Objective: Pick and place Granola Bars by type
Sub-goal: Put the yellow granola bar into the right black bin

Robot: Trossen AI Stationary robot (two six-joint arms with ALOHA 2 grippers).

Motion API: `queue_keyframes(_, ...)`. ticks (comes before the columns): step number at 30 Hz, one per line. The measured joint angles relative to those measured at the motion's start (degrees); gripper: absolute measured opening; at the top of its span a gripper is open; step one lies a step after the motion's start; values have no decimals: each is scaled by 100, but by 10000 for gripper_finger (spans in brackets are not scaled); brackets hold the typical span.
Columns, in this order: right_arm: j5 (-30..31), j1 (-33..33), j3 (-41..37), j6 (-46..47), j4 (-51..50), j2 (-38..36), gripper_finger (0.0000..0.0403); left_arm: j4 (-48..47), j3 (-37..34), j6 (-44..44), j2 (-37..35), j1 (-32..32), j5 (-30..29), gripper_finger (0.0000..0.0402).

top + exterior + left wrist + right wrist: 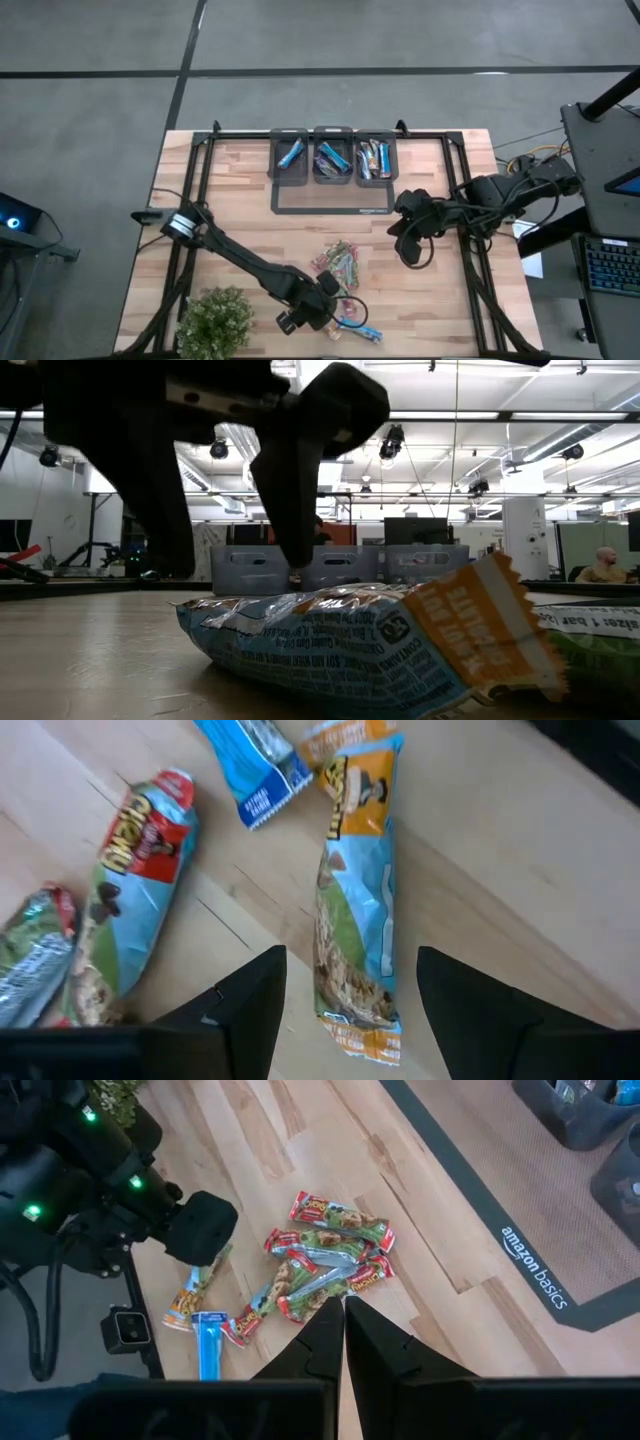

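A bar in a blue, green and orange wrapper lies flat on the wood near the table's near edge, filling the low view. My left gripper hovers over it, open, one finger on either side of the bar's end; I see no touch. More bars, mostly green and red, lie in a pile just beyond. A plain blue bar lies close by. My right gripper is shut and held above the table's right half, touching nothing.
Three dark bins stand in a row at the far edge, each with bars inside, behind a black-framed mat. A leafy green plant sits at the near left corner beside my left arm. Bare wood lies between pile and mat.
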Motion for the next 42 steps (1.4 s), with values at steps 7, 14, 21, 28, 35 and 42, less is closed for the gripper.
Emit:
queue_keyframes(7, 8, 0, -141, 67, -4, 0, 8, -75, 0, 0, 118, 0, -52, 209)
queue_keyframes(14, 10, 0, -206, 153, -5, 0, 8, -80, -37, -2, 127, 11, -150, 209)
queue_keyframes(21, 13, 0, -206, 170, -3, 0, 8, -82, -241, -30, 127, 20, -164, 209)
queue_keyframes(28, 120, 0, -206, 194, 13, 0, 8, -58, -339, -138, 127, 33, -162, 209)
queue_keyframes(35, 120, 0, -206, 194, 15, 0, 8, 77, -319, -201, 127, 33, 67, 209)
queue_keyframes(42, 120, 0, -206, 194, 17, 0, 8, 186, -334, -289, 124, 33, 177, 209)
